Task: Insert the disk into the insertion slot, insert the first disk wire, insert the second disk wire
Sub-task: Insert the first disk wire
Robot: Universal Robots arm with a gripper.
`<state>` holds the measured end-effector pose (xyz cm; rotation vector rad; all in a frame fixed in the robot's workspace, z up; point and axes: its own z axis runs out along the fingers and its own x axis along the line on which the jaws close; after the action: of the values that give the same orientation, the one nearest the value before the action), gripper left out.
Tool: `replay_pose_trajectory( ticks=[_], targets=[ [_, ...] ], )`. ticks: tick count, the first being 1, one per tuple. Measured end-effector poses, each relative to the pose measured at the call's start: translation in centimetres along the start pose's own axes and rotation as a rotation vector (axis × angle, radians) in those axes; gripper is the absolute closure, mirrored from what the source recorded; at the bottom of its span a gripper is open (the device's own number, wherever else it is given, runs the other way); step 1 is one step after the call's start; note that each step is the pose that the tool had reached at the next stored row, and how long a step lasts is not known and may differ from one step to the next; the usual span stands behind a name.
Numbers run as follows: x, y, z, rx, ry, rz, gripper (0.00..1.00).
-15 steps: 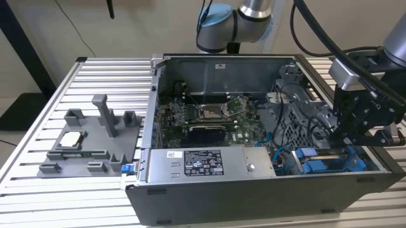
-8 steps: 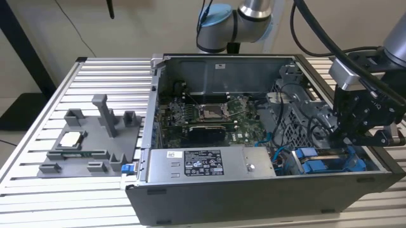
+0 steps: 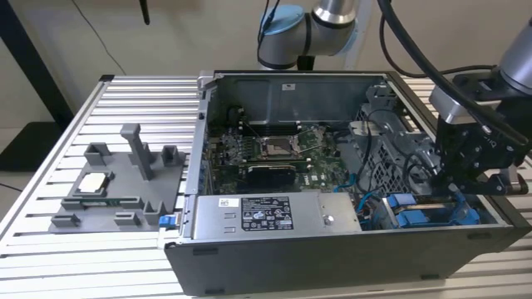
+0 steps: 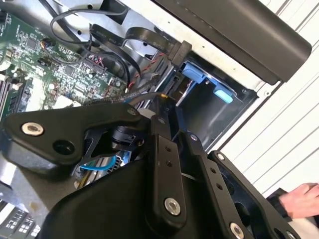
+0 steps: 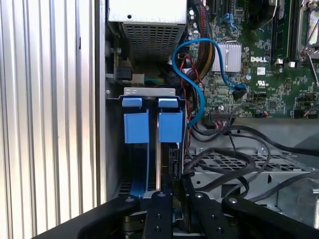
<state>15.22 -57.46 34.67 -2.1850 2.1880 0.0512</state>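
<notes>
— Where do we have the gripper (image 3: 455, 187) relative to the computer case (image 3: 332, 261)?
— We see it reaching down inside the case, at the corner that holds the insertion slot (image 5: 149, 91), just above the slot's mouth

— And the disk (image 5: 141, 169)?
— We make out its blue carrier frame standing edge-on inside the slot, near the case's outer wall, directly under the gripper; whether the two touch, we cannot tell

— Is the claw apart, together, or clamped on it?
— We cannot tell: that spot is lost in the dark in both wrist views

— What else do we note around the case?
— Inside it, a grey power-supply box (image 3: 275, 215) lies along the same wall as the slot, and a blue cable (image 5: 202, 102) loops from the motherboard (image 3: 275, 149) toward the slot. Outside the case, at the end far from the slot, a grey fixture tray (image 3: 91, 215) rests on the slatted table (image 3: 124, 93); a hand (image 4: 299, 199) shows outside the case, over the slats
</notes>
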Motion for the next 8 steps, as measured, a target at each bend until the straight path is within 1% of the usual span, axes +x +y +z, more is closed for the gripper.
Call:
replay_pose_trajectory(
  ticks=[2,8],
  targets=[
    [0.0,-0.11,0.02,0.0,-0.0062,0.0,0.81],
    [0.02,-0.37,0.29,0.0,-0.0071,0.0,0.81]
  ],
)
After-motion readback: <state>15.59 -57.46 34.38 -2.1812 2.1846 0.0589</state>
